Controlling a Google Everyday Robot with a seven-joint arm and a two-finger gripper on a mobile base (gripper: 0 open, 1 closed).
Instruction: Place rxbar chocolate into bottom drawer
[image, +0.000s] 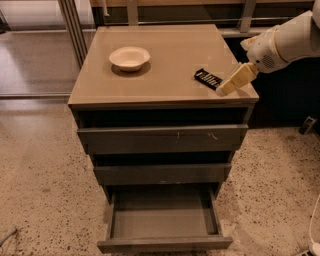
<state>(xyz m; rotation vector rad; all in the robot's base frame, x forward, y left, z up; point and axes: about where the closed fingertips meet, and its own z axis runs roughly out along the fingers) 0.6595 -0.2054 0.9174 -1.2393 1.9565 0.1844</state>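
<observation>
Inventory, as I found it.

- Desk (170, 60), one: a tan-topped cabinet that carried everything listed here.
- Drawers, three, stacked under the top. The upper drawer front (162, 139) was scratched, grey and slightly ajar. The middle drawer front (162, 173) was also slightly ajar. The bottom drawer (164, 222) was pulled fully out, with its grey floor bare.
- Rxbar chocolate (208, 79), one: it lay flat on the desk near the right front corner, well apart from the bottom drawer.
- White bowl (129, 57), one: upright on the left half of the desk, well apart from the bar.
- Gripper (225, 89), one, mine: tan, angled down over the right front corner of the desk, just beside the bar on its right. I could not tell whether it touched the bar, but it was open.
- Arm (290, 40), one: white, reaching in from the right edge.
- Surroundings: speckled floor (40, 175), and metal posts (75, 25) behind the desk.
- Nothing lay between the bar and my gripper. The two upper drawer fronts overhung the rear of the open drawer.
</observation>
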